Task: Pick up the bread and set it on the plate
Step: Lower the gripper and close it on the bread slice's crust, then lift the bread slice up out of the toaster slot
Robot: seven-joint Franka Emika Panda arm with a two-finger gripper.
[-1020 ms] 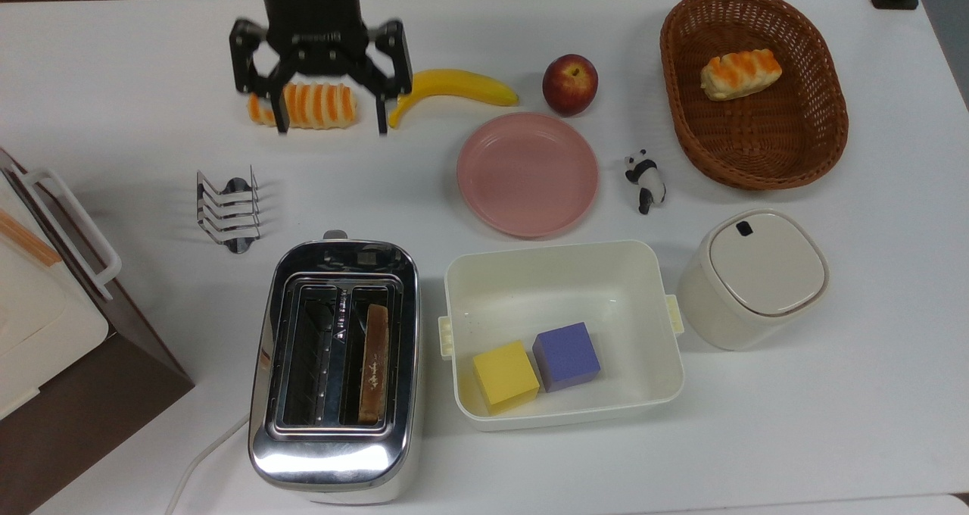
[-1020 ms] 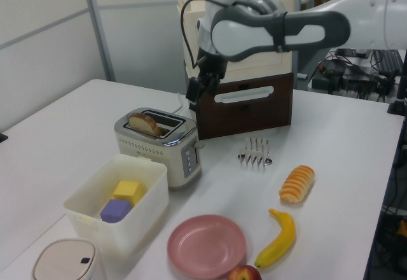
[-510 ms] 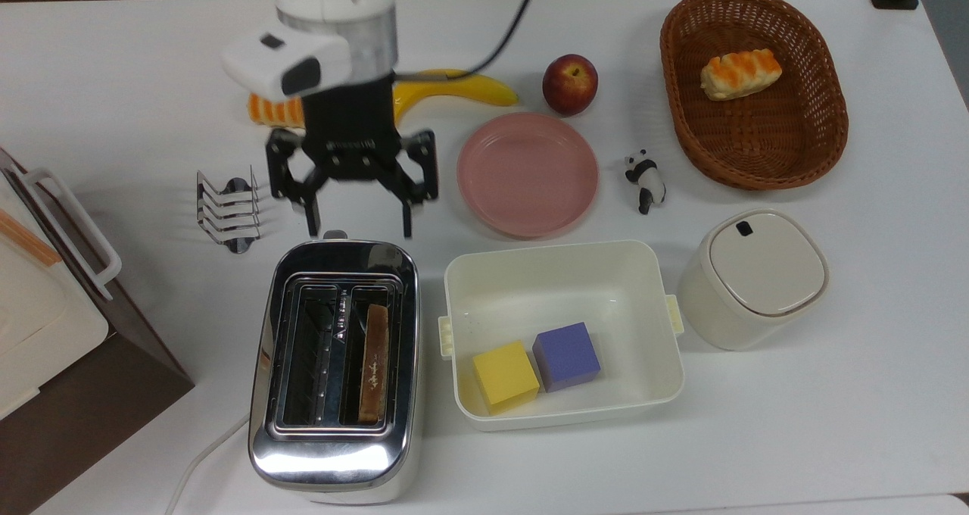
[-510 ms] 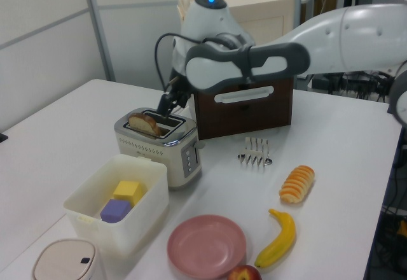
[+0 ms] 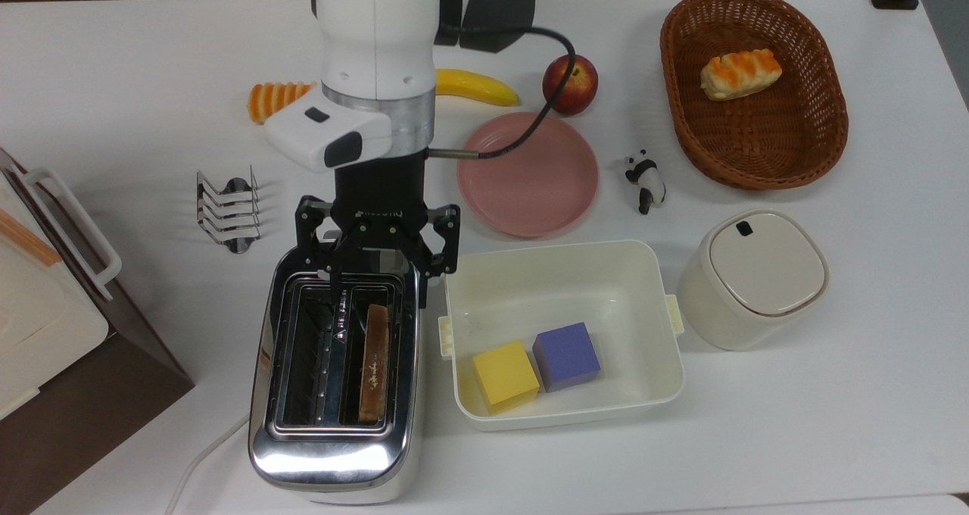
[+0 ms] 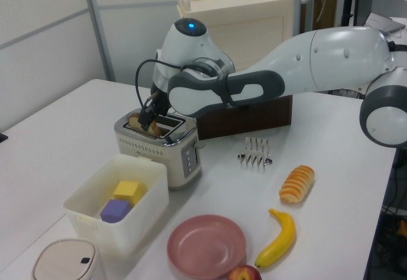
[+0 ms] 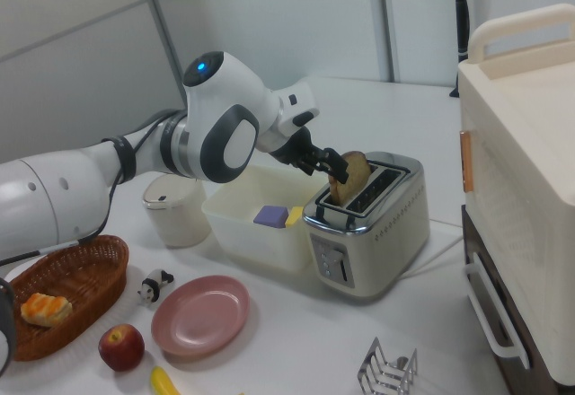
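1. The end effector (image 5: 376, 269) is seen above the back end of the toaster (image 5: 334, 371), its fingers spread wide and holding nothing.
2. The bread (image 5: 374, 363) is found standing on edge in the slot on the top view's right side of the toaster, its upper crust showing above the slot in the right view.
3. The step in hand is judged to be the approach for the grasp. A good grasp is expected if one finger is brought to each flat face of the slice and the fingers are closed on the exposed crust.
4. A straight upward pull is advised, so that the slice is not scraped on the slot wires.
5. The plate (image 5: 528, 174) is noted on the tabletop (image 5: 833, 424), beyond the toaster and toward the top view's right, bare.
6. Count: one bread slice, one plate, one toaster, one toast rack (image 5: 227, 210), one banana (image 5: 475, 86), one apple (image 5: 569, 83), one basket (image 5: 753, 87), one white tub (image 5: 562, 333) with two blocks, one lidded jar (image 5: 752, 278), one panda figure (image 5: 645, 179).
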